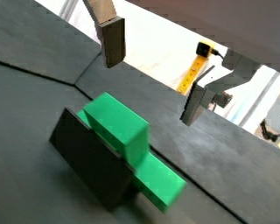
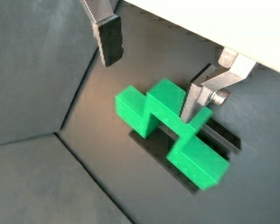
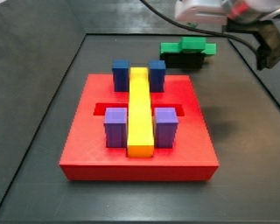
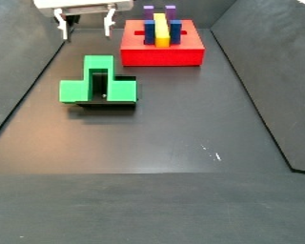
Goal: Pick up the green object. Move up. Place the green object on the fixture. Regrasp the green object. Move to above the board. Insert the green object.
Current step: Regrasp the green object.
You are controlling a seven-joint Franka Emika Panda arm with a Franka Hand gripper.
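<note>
On the fixture (image 4: 114, 101) we saw the green object (image 4: 94, 80) resting, well apart from the board (image 3: 140, 131). Up above it hung the end effector (image 2: 154, 70), fingers (image 1: 113, 44) spread wide and gripping nothing, though how high it hung we could hardly judge.

Pincer (image 4: 87, 23): raised clear of the floor, fingers (image 1: 112, 42) spread wide apart, nothing held between them.
</note>
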